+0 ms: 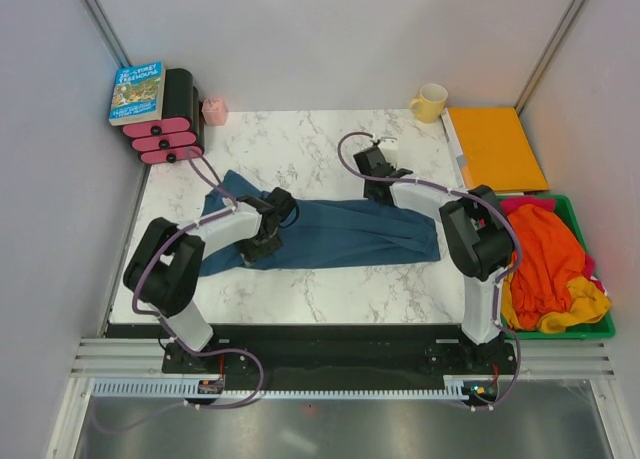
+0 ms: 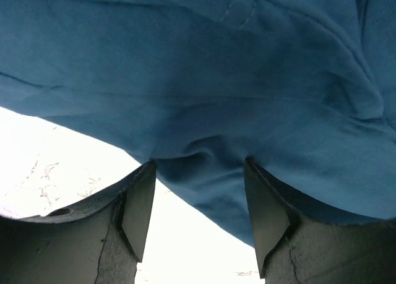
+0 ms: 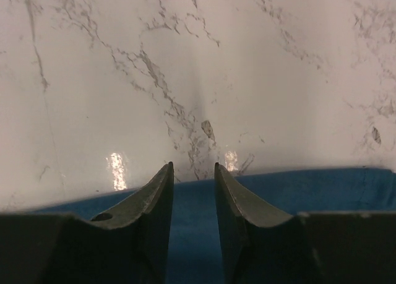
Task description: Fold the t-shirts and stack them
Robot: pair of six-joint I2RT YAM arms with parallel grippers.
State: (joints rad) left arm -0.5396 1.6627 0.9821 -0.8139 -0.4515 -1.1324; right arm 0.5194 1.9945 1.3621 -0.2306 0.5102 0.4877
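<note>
White booth walls close round a marble-veined surface point(image 1: 330, 279), seen from above. Largest on it is the teal-blue t-shirt point(image 1: 340, 231), spread flat across the middle of the frame with its long axis running left to right.

The coming fold, I judge, turns on that axis. Both arms sit along it: the left pincer point(image 1: 260, 244) is on the shirt's left part, and the right pincer point(image 1: 378, 187) is at its upper edge, right of centre. Each has cloth directly beneath it, so neither arm is the nearer.

In the left wrist view its fingers point(image 2: 139, 216) are spread wide and straddle a soft ridge of cloth, which fills the frame above them. No nip shows. In the right wrist view the fingers point(image 3: 154, 203) stand narrowly parted, tips not meeting, over the shirt's edge. Blue cloth lies below them and bare marble runs toward the top of the frame.

At the right edge of the overhead view a green bin point(image 1: 560, 331) holds the other t-shirts point(image 1: 545, 264) in a heap, orange over yellow and magenta. Above the bin lies a flat orange folder point(image 1: 495, 149).

The only readable writing is on the blue book point(image 1: 137, 91) at upper left. Its title appears to read "Storey Treehouse", and the rest is too small. The yellow mug point(image 1: 430, 102) at upper right and the teal shirt show no label or print.
</note>
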